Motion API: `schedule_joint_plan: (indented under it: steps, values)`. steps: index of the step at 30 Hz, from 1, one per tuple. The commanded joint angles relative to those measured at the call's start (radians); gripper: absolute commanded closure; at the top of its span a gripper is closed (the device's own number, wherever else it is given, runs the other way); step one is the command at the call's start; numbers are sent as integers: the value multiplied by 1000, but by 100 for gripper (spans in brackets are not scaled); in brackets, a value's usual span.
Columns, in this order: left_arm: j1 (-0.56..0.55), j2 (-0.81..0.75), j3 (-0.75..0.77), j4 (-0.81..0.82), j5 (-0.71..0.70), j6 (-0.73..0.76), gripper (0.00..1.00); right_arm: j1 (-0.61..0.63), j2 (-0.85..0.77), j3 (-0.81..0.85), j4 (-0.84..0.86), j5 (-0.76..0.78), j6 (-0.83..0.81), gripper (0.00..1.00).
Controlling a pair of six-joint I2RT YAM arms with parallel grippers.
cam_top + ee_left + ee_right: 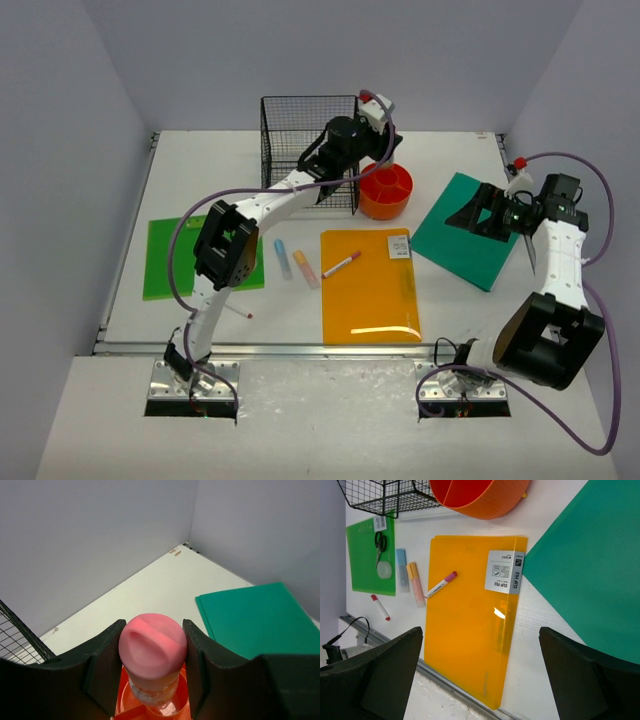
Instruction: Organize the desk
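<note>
Firmly clamped: left gripper (153,630), on a pink-capped tube (152,652), one dark finger (105,660) pressed to each side of the cap. Hangs over the round orange tray (125,705), with the desk (150,585) well below and running out to the far corner.

Spread wide: right gripper (480,650), nothing between the fingers (390,675). Hovers above the near right part of the desk, over a teal folder lying flat on the white top, with an orange clip file just beside it.

Seen only from the right wrist: scissors (379,542) and a small round clear item, both on the green sheet (365,575). Also from there, the label on the clip file and a pink-capped marker (441,584) lying across its edge. Left of the file, a blue highlighter (401,570) and an orange highlighter (416,584) side by side, then a red-capped pen (380,607) near the silver rail (450,680).

Seen only from the top camera: the whole desk at once, left arm stretched far across it, just right of the black wire rack (305,140). Right arm bent back above the teal folder.

Seen only from the left wrist: the tube's cap close up, the body beneath it blurred.
</note>
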Motion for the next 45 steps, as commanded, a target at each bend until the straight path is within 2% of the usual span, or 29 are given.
schedule_joint_plan:
  steps: [1, 24, 27, 29, 33, 37, 40, 43, 45]
  values:
    - [14, 2, 1, 154, 31, -32, 100, -1, -21, -16, 42, 6, -34, 1]
    - [17, 53, -108, 208, 84, -91, 100, -1, 25, -10, 19, -1, -61, 1]
    - [17, 59, -107, 205, 86, -90, 83, -1, 23, -7, 19, -7, -60, 1]
    - [16, 59, -95, 198, 83, -97, 61, 0, 24, -1, 20, -12, -60, 1]
    - [17, 45, -32, 136, 79, -138, 42, 1, 18, 6, 28, -21, -59, 1]
    - [18, -42, 6, 78, 68, -146, 38, 10, 12, 7, 37, -20, -55, 1]
    - [19, -163, 4, -29, 37, -128, 38, 32, -2, 4, 41, 4, -60, 1]
    - [36, -308, -60, -179, -30, -105, 37, 68, -24, -20, 54, 52, -75, 1]
    - [82, -435, -177, -261, -37, -120, 38, 116, -52, -63, 82, 98, -93, 1]
